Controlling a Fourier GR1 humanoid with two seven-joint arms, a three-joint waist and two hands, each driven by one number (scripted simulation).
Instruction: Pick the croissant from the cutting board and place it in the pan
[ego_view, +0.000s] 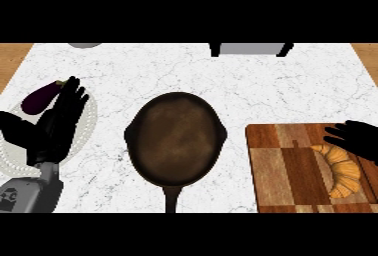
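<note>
The left robot hand (63, 117) rests open over a plate (87, 125) beside an eggplant (40, 97). Mid-counter (244, 85) sits the empty pan (177, 137). On the cutting board (284, 170) lies the croissant (339, 170); the right robot hand (358, 140), fingers spread, should likely lower and close around its middle.

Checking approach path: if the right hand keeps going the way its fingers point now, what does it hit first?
The right hand comes in from the right edge, fingers spread and pointing left over the cutting board. The croissant lies just below them. Going straight left, it would likely cross bare board, then meet the pan. Height is unclear.
</note>
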